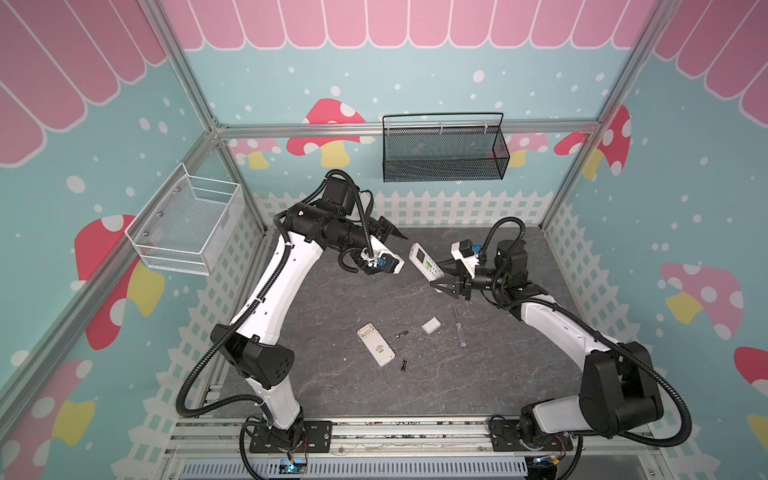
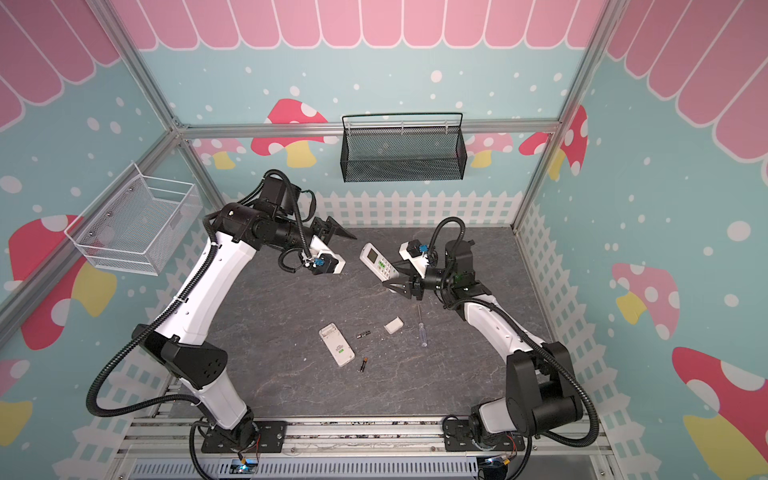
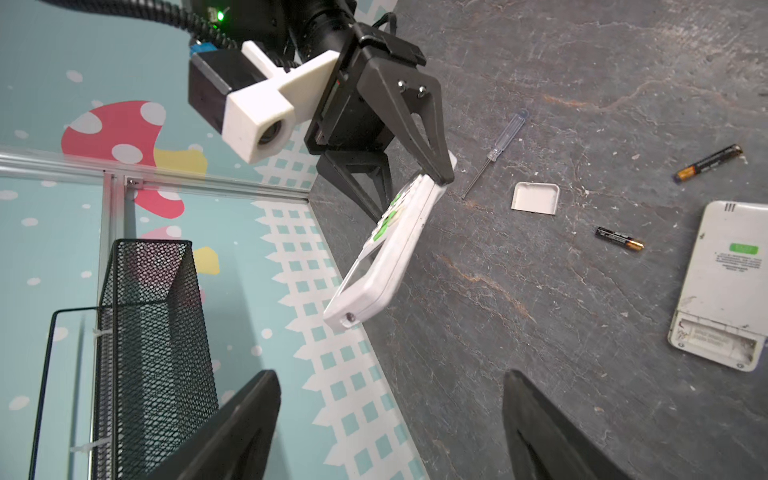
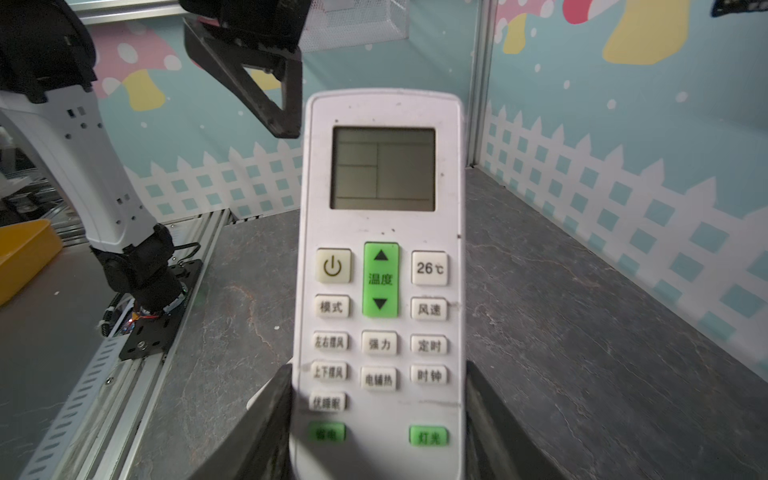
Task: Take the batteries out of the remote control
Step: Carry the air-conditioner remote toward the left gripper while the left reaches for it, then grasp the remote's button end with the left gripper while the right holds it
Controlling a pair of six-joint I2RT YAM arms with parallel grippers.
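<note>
Clamping a white remote [image 4: 382, 232], right end effector [image 4: 380, 415]; left end effector [image 3: 390, 374] spread wide.

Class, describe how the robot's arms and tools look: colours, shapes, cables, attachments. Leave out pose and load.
The left arm and right arm match: white shells on long links, black joints, a black ribbed cable hose alongside. The left tool and right tool each have two black triangular fingers with cut-out centres. A white camera block with a blue plug sits at each wrist.
</note>
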